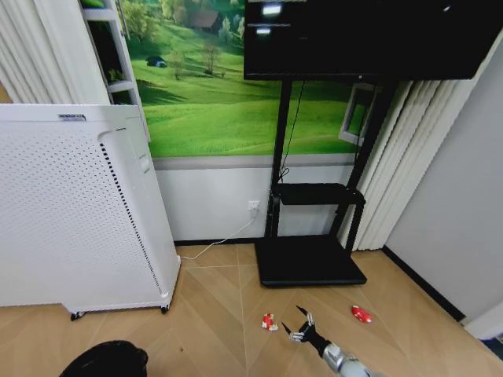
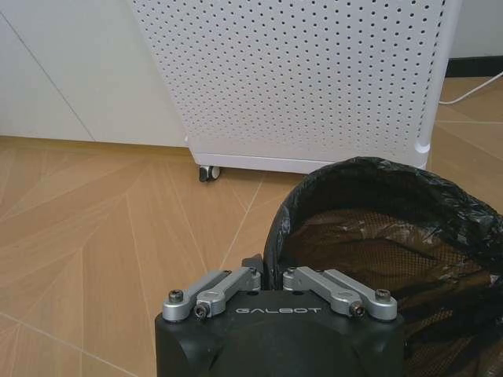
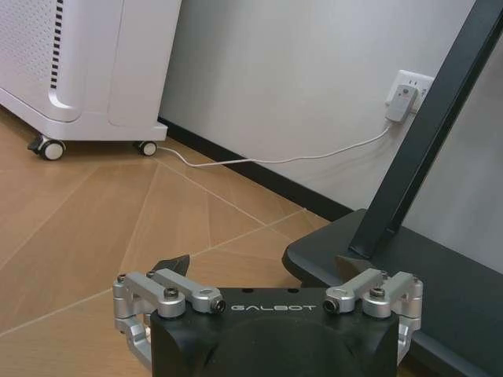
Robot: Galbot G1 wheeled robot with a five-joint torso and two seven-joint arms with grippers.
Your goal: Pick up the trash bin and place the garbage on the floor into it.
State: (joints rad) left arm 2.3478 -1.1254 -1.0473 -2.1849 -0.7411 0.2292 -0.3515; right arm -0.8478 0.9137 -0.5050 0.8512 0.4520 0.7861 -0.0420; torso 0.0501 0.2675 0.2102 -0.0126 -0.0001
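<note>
The black bag-lined trash bin (image 1: 106,360) (image 2: 393,243) is at the lower left of the head view, above the floor (image 1: 212,314). My left gripper (image 2: 267,271) is shut on the bin's near rim. Two pieces of garbage lie on the parquet in front of the TV stand: a red-and-white wrapper (image 1: 269,321) and a small red bit (image 1: 361,314). My right gripper (image 1: 302,322) (image 3: 263,267) is open and low over the floor, between the two pieces and closer to the wrapper, with nothing in it.
A black flat TV-stand base (image 1: 309,261) (image 3: 440,275) lies just beyond the garbage, its posts rising to a screen. A large white perforated appliance on casters (image 1: 78,212) (image 2: 299,78) stands at the left. A white cable (image 1: 216,245) runs to a wall socket.
</note>
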